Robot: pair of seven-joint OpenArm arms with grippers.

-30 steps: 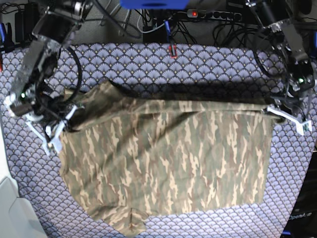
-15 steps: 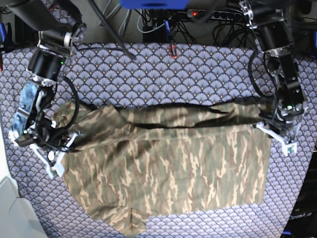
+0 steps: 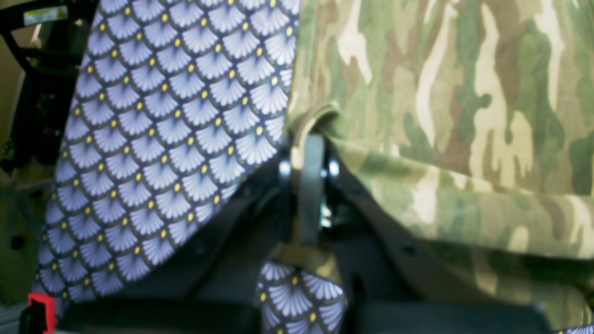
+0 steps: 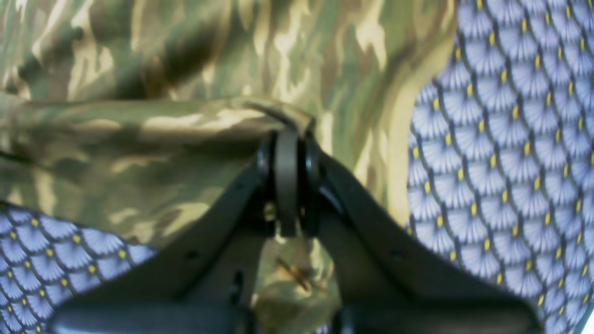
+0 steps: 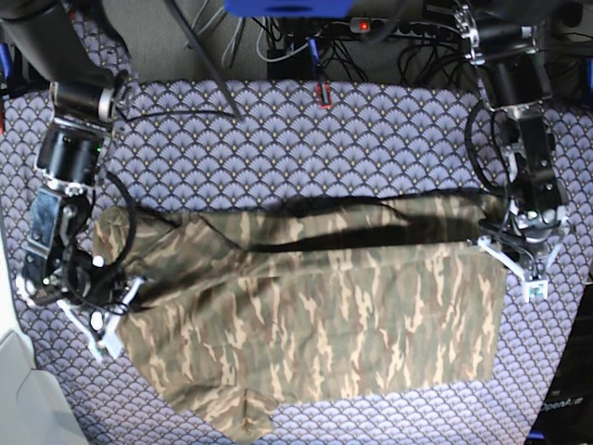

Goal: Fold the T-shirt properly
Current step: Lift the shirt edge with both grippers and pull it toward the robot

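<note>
Even, moderately bright overhead light; soft dark shadow behind the T-shirt [image 5: 324, 315]; blurry, unfocused wrist views

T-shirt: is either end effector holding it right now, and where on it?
Both. The left end effector and the right end effector are each shut on a corner of the folded-over edge of the T-shirt.

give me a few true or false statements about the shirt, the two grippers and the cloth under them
1. Both grippers are shut on the T-shirt. True: the left gripper and the right gripper each pinch a fold of it.
2. The T-shirt is plain white. False: it is camouflage print.
3. The tablecloth is purple with a scallop pattern. True.
4. The T-shirt hangs wholly in the air. False: most of it lies on the tablecloth.
5. The left gripper is on the base view's left. False: it is on that view's right.
</note>
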